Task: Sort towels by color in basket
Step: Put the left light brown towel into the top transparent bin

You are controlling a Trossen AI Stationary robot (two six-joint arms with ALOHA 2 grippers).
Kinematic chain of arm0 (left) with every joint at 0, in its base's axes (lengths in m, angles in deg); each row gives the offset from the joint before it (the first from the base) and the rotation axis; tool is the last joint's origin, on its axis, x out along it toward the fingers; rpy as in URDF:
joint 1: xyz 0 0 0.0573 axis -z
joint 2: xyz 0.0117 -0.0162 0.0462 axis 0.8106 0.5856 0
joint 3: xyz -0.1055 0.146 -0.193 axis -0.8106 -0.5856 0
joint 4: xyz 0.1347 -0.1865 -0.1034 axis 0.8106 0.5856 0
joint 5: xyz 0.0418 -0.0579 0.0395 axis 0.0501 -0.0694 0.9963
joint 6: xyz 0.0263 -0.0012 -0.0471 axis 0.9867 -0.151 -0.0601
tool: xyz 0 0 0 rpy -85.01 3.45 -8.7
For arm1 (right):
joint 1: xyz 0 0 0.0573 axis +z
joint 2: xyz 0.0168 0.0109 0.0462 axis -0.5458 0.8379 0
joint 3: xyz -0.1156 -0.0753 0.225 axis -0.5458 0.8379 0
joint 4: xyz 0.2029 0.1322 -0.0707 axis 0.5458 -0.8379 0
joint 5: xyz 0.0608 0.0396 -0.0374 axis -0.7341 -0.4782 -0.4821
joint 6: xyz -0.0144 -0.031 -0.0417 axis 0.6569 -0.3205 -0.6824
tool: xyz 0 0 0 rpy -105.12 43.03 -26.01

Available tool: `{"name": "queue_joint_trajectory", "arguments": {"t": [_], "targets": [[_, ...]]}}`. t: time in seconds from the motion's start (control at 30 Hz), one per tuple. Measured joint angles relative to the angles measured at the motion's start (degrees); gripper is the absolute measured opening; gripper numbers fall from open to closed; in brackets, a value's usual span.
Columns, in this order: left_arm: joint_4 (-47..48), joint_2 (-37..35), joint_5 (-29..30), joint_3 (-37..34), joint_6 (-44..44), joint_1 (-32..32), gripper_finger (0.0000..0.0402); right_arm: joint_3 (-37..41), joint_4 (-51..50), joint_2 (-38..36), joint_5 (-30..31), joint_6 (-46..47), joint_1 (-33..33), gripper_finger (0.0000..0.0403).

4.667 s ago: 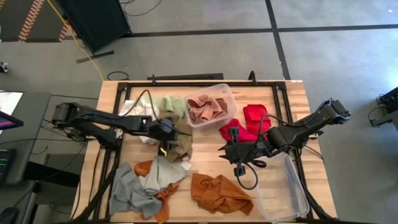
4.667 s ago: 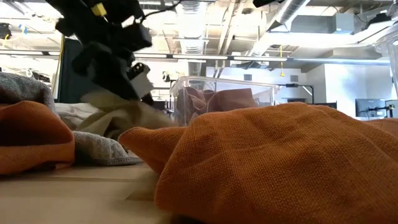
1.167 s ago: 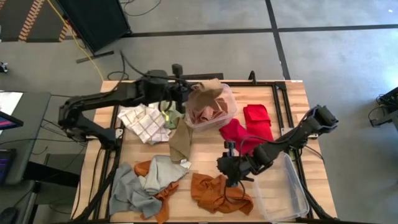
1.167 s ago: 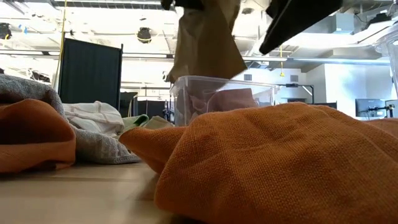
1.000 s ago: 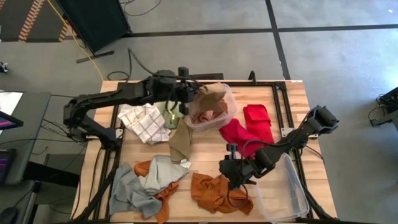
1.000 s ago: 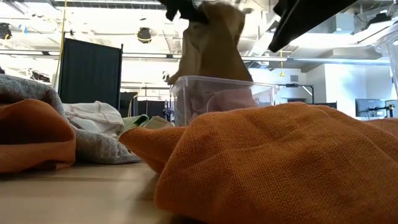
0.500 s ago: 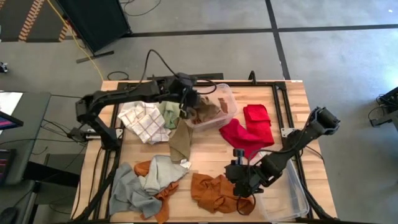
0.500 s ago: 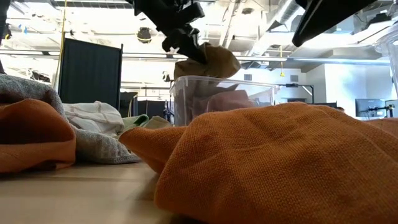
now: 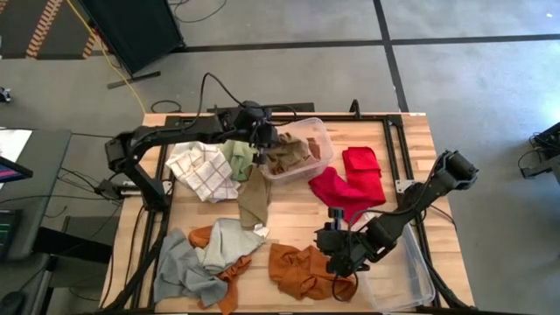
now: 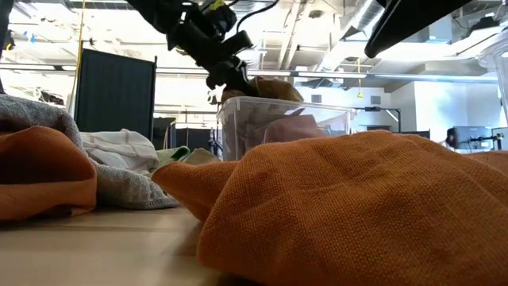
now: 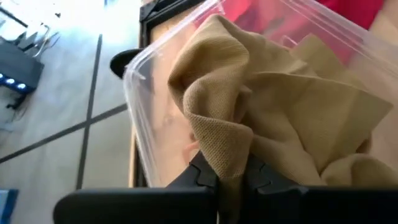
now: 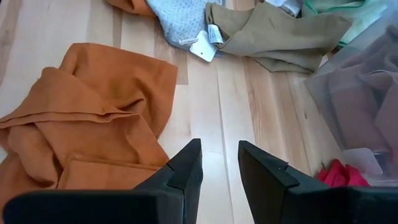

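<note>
A dark screen panel point(image 9: 131, 31) and a yellow cable point(image 9: 105, 52) were seen on the grey floor point(image 9: 280, 66) beyond the wooden table point(image 9: 411, 144). On the table's left, a grey towel point(image 9: 179, 267) and a rust orange towel point(image 9: 223, 280) were lying at the near edge, with a white-checked towel point(image 9: 203, 171) and a pale green towel point(image 9: 238, 157) farther back. The left gripper point(image 9: 262, 143) was positioned at the rim of the clear bin point(image 9: 321, 131), jaws pinched shut on a tan towel point(image 11: 273, 112) that was draped inside the bin over pink cloth. A second tan towel point(image 9: 254, 199) was lying on the table just in front of the bin. Near centre, a second rust orange towel point(image 9: 302, 271) was spread at the near edge. The right gripper point(image 12: 219, 163) was held well above the bare wood beside that orange towel, jaws narrowly parted, nothing held. Red towels point(image 9: 354, 179) were lying right of the bin, and a second clear bin point(image 9: 407, 271) stood at the near right corner. In the low view, a large open room with ceiling ducts point(image 10: 373, 16) and monitors point(image 10: 472, 137) was visible.
</note>
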Motion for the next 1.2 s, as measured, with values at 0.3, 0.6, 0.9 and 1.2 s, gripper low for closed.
{"name": "queue_joint_trajectory", "arguments": {"t": [0.3, 0.6, 0.9, 1.2], "targets": [[-4.90, 2.01, -5.31, -3.66, 1.83, 0.30, 0.0009, 0.00, 0.22, -0.01, 4.66, -1.05, -0.83, 0.0134], [-6.27, 3.77, -5.08, -3.53, 0.22, 0.61, 0.0109, -0.02, -0.20, -0.11, 16.86, -4.42, -4.86, 0.0134], [1.64, -2.46, -5.05, -0.27, -2.08, 0.74, 0.0228, -0.02, 2.93, -5.80, 24.28, -12.42, -14.55, 0.0134], [9.53, -14.96, -5.22, 0.01, -4.61, 0.81, 0.0235, -0.02, 17.30, -9.49, 1.75, -31.34, -28.72, 0.0134]]}}
